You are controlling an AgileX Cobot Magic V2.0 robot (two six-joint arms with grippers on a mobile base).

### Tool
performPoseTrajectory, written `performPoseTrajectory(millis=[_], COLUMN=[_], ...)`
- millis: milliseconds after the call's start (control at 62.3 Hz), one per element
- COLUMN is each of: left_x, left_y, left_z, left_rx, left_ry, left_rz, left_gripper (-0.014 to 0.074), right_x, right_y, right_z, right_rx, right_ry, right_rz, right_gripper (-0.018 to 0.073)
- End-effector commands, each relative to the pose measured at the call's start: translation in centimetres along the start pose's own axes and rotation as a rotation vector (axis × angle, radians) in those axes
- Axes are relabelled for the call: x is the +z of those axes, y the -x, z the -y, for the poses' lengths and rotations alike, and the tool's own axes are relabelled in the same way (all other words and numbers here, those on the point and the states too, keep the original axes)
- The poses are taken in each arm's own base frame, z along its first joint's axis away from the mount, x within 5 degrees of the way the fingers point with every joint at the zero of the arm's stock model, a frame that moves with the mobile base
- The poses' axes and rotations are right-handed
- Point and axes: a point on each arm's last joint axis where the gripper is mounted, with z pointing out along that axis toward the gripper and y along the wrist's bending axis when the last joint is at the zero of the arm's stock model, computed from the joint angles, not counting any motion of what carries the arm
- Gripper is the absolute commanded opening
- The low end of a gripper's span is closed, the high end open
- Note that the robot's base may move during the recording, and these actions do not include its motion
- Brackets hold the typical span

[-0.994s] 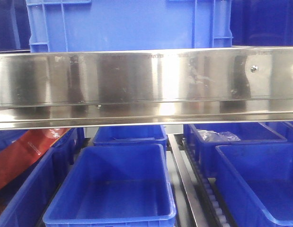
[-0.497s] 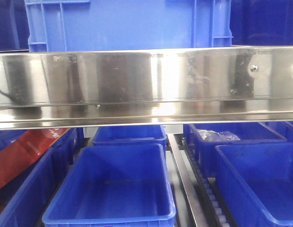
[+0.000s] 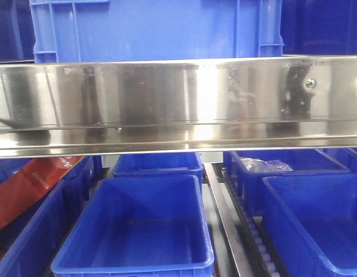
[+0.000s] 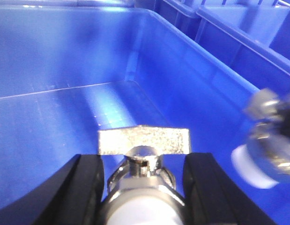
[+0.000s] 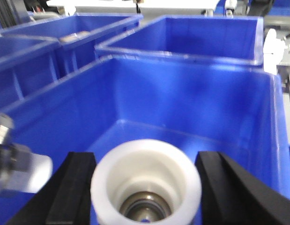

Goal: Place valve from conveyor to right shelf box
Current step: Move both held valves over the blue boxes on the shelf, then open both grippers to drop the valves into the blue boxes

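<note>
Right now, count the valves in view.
2. One valve in the left end effector, the other valve in the right end effector, both over a box. More may be hidden.

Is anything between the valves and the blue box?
No, nothing visible. The left gripper holds the handled valve above the bare floor of the blue box; the right gripper holds the white-capped valve there too.

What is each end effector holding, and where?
Left end effector: a valve, pinched at its body below the handle. Right end effector: a second valve, pinched around its white-capped end.

Shiny steel shelf rail point(image 3: 178, 98); roller track point(image 3: 254, 234) below.
</note>
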Motion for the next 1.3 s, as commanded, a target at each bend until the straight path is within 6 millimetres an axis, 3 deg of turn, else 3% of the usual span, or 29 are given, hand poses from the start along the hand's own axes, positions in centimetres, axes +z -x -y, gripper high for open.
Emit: performPoseTrajectory(millis=[0,96,289,465,610,802,898,1091,1219,1283], left_x=[0.1,0.8,1.8,1.8,1.8,1.8,1.8,1.8,1.8,1.8], left_y=[0.6,0.2,-0.5,-0.4,-0.5,-0.5,-0.5,-0.2,0.2,0.3], left_z=[0.3,0.2,-0.1,0.0,0.0,0.0,0.0,0.0,-0.2,-0.2], left_rx=[-0.023,-0.039,-0.048,-0.056,-0.056,-0.056,-0.056,-0.056,-0.058,-0.054], left_ry=[-0.016,-0.022,-0.021,-0.026,-0.026,-0.026,-0.026,-0.023,-0.016,-0.014], left_rz=[0.047,0.023,-0.009,-0.008,-0.012,-0.012,-0.012,0.015,0.066,0.073], left_gripper=[-0.0108,-0.006,0.0177,0.0377,0.0449,0.0435,0.0311,-0.0116,-0.0111,-0.0111], right_x=[0.1,0.4,0.5,0.5,0.5,0.5,0.5,0.5,0.5,0.5], right_y=[1.1,0.8,0.8,0.8,0.7,0.7,0.6,0.5,0.4,0.4], right_z=[-0.1,0.0,0.0,0.0,0.0,0.0,0.0,0.0,0.1,0.1], right_rx=[-0.006,-0.006,-0.006,-0.006,-0.006,-0.006,-0.006,-0.006,-0.005,-0.005], right_ry=[-0.002,-0.004,-0.004,-0.004,-0.004,-0.003,-0.003,-0.001,-0.003,-0.004], right_rz=[0.095,0.088,0.092,0.09,0.08,0.074,0.069,0.051,0.046,0.046], right_gripper=[-0.0099,0.0038,0.0288,0.0373,0.0375,0.0372,0.0335,0.0027,-0.0165,-0.0168])
